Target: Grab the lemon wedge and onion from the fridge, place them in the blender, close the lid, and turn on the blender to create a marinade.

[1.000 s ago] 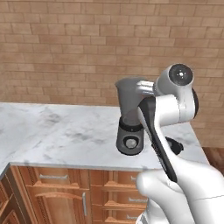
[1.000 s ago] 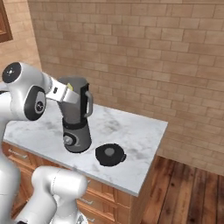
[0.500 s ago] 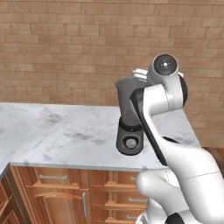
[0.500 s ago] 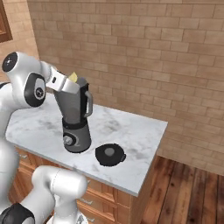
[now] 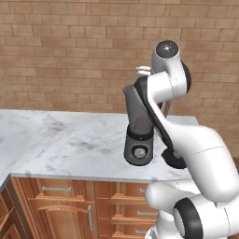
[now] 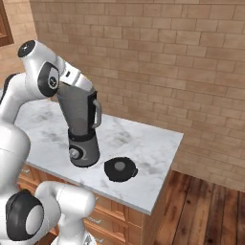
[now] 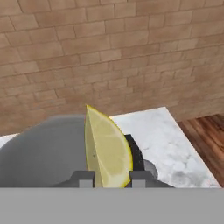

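My gripper (image 7: 110,178) is shut on the lemon wedge (image 7: 107,148), a yellow slice that stands upright between the two fingertips. Just below it is the open mouth of the blender (image 7: 43,151). The smoky-grey jug (image 6: 76,112) stands on its dark base with the silver knob (image 6: 75,154) on the counter. My hand (image 6: 79,80) hovers over the jug's rim. The lid (image 6: 119,169) lies flat on the counter right of the base, and it also shows behind the wedge (image 7: 136,153). The blender (image 5: 137,126) is partly covered by my arm. The onion and the fridge are out of view.
The marble counter (image 6: 143,143) runs along a brick wall (image 5: 70,56), with wooden drawers (image 5: 65,205) under it. The counter ends at its right edge (image 6: 170,162), with wooden floor (image 6: 206,206) beyond.
My arm has swung up and across, carrying the lemon wedge from beside the jug's top to over its open mouth. The blender and lid have stayed put.
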You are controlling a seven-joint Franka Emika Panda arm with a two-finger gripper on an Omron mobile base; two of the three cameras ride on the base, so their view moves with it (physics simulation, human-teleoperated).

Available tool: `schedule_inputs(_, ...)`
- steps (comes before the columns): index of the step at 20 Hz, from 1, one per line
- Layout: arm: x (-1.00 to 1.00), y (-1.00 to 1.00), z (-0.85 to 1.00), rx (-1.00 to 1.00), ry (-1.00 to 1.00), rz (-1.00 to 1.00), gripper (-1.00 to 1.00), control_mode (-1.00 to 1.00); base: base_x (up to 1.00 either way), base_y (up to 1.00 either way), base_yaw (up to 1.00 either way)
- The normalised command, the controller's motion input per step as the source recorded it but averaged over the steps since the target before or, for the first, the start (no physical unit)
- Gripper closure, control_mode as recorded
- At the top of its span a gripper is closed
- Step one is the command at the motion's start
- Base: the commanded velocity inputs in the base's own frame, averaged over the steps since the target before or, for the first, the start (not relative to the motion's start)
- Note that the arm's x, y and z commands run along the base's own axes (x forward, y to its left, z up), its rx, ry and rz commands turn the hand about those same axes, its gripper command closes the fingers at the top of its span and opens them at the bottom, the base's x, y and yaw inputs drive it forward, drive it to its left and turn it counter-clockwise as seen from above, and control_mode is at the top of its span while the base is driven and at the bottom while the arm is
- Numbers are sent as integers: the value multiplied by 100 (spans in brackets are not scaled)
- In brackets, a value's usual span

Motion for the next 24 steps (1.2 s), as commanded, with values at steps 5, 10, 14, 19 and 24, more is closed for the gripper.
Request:
schedule_inputs(5,59,13,-61,0,24,14,100,-100,0,0,0)
schedule_inputs(10,57,12,-20,2,11,10,100,-100,0,0,0)
schedule_inputs(14,52,12,-11,1,0,7,100,-100,0,0,0)
schedule_inputs(19,56,17,-14,0,0,3,100,-100,0,0,0)
schedule_inputs(24,55,27,-16,0,0,0,100,-100,0,0,0)
